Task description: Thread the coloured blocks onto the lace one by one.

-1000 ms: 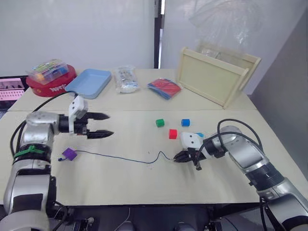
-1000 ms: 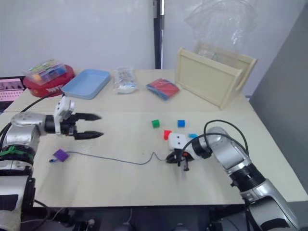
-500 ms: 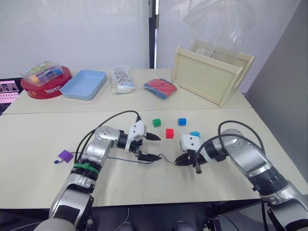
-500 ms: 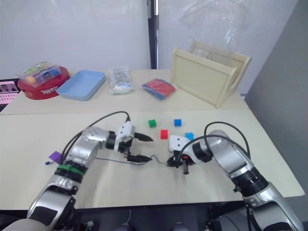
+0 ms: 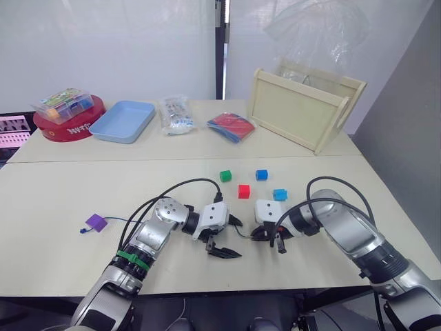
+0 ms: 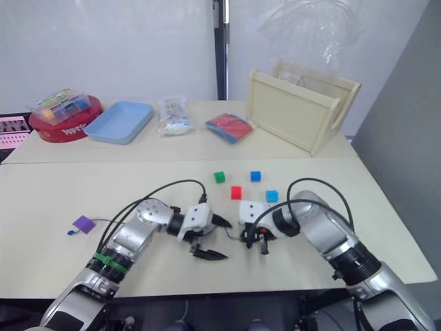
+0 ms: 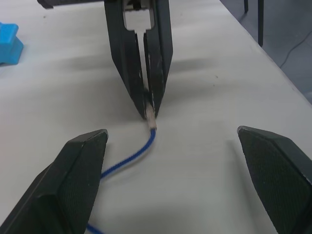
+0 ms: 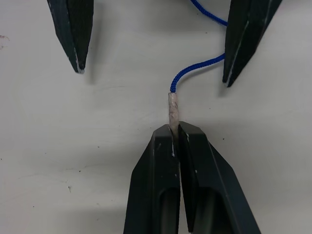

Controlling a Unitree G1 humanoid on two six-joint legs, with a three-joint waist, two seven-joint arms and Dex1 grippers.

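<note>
The lace (image 8: 197,73), a thin blue braided string, is pinched by its pale stiff tip in the closed jaws of the right gripper (image 8: 174,131) on the tabletop (image 5: 62,193). The left gripper (image 7: 170,146) is spread wide around that tip. The head views show green (image 5: 225,176), red (image 5: 243,191), dark blue and light blue cubes lying loose, and a purple one on the lace's other end.

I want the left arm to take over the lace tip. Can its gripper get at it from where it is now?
Probably yes. The left gripper is open, its fingers straddling the lace just short of the pale tip. But the right gripper is shut on that tip, leaving little bare.
</note>
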